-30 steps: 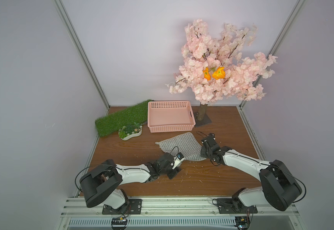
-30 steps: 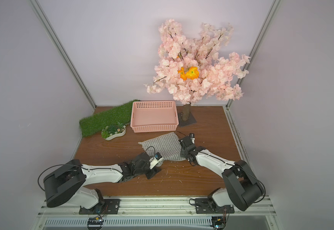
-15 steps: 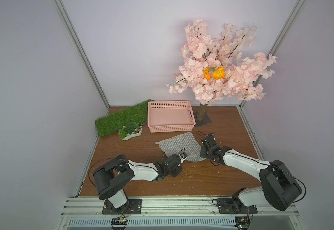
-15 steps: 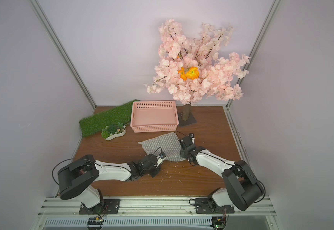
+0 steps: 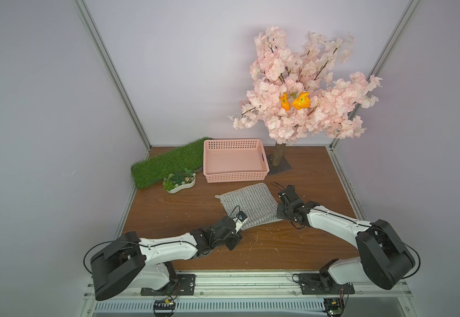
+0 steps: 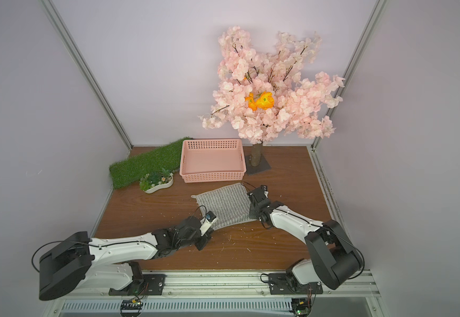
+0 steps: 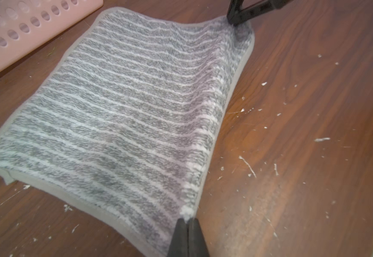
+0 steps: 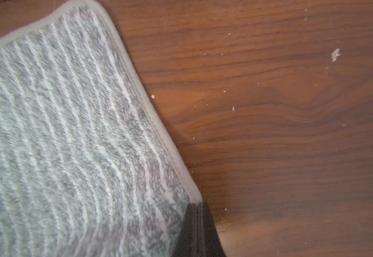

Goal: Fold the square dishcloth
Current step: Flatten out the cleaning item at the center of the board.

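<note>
The square dishcloth (image 5: 248, 200) (image 6: 224, 201), grey with thin whitish stripes and a plain hem, lies on the wooden table just in front of the pink basket. My left gripper (image 5: 241, 228) (image 6: 213, 230) is shut on its near left corner; in the left wrist view the gripper (image 7: 188, 220) pinches the hem of the dishcloth (image 7: 125, 106). My right gripper (image 5: 279, 215) (image 6: 252, 216) is shut on the near right corner, and in the right wrist view it (image 8: 197, 205) bites the dishcloth (image 8: 58, 133) at the hem. The edge between the two held corners curls up slightly.
The pink basket (image 5: 234, 177) stands behind the cloth. A green grass mat (image 5: 165, 164) and a white dish of small plants (image 5: 179, 183) are at the back left. A blossom tree (image 5: 278, 155) rises at the back right. White crumbs (image 5: 259, 238) dot the near table.
My left gripper, open beside the near left corner a second ago, has pushed onto that corner and shut on it. The right arm and its grip have stayed put.
</note>
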Controlling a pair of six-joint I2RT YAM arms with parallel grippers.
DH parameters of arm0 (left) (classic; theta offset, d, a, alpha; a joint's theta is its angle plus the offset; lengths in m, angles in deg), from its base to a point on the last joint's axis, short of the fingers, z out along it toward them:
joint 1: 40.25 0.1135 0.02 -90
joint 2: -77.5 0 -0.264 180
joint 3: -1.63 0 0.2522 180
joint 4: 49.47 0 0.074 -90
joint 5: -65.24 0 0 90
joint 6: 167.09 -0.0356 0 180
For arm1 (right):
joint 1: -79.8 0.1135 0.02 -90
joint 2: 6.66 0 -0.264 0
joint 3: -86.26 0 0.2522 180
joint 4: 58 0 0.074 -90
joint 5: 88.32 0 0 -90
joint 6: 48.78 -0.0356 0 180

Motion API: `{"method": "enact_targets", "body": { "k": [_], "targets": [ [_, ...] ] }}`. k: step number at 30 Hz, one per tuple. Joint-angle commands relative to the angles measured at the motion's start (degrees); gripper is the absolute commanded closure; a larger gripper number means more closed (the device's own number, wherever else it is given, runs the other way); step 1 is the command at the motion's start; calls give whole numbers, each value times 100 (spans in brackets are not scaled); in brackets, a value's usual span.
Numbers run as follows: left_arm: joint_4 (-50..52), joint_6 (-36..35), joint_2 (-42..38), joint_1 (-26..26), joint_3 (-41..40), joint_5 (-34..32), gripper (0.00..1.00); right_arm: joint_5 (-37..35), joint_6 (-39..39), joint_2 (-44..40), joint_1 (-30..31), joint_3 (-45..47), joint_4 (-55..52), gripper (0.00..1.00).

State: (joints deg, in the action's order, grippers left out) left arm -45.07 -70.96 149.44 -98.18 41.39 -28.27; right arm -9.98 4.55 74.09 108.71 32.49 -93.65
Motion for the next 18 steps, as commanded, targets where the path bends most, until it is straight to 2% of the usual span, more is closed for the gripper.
{"method": "enact_targets", "body": {
  "k": [1,11,16,18],
  "targets": [
    [137,349,-216,-60,-214,322,100,485,73,-144,62,254,-96,89],
    [59,633,-261,-60,-487,599,100,626,-173,-706,229,534,-288,64],
    [149,590,-153,-58,-451,694,100,503,-14,-714,219,191,-281,61],
    [172,619,-185,-58,-442,704,95,498,151,-602,217,-64,-179,61]
  ]
}}
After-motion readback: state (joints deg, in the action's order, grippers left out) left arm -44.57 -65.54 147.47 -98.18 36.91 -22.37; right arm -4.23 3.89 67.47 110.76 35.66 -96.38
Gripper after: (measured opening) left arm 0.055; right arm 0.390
